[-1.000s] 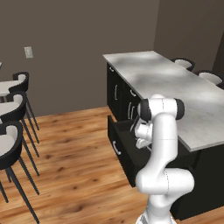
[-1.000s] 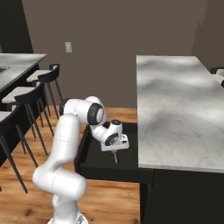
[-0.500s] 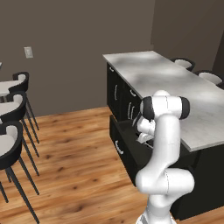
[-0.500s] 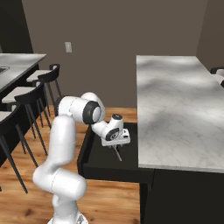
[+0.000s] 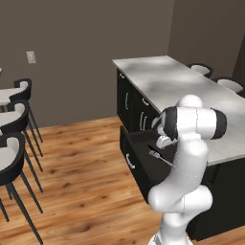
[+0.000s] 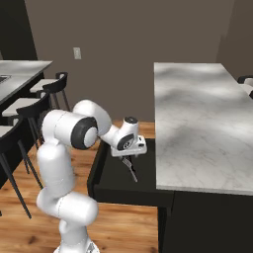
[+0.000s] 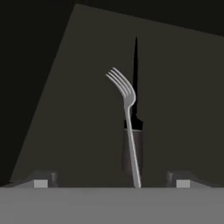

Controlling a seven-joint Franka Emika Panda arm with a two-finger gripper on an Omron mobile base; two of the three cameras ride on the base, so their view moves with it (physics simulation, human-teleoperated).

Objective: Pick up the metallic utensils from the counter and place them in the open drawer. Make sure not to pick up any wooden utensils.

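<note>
My gripper (image 7: 111, 183), jaws spread, frees the fork (image 7: 127, 118) over the open drawer (image 6: 106, 180); I should lift straight up.

Left base view sits behind the arm on its left, looking forward and down across the wood floor at the counter (image 5: 167, 79) and the open drawer (image 5: 143, 160) from its front side. Right base view looks from behind on the right, along the counter (image 6: 197, 123), down into the same drawer (image 6: 111, 180). Both share drawer, counter and fork (image 6: 129, 168). Hand view hangs close over the drawer floor (image 7: 65, 131), fork (image 7: 127, 118) and knife (image 7: 135, 83) dead centre.
</note>
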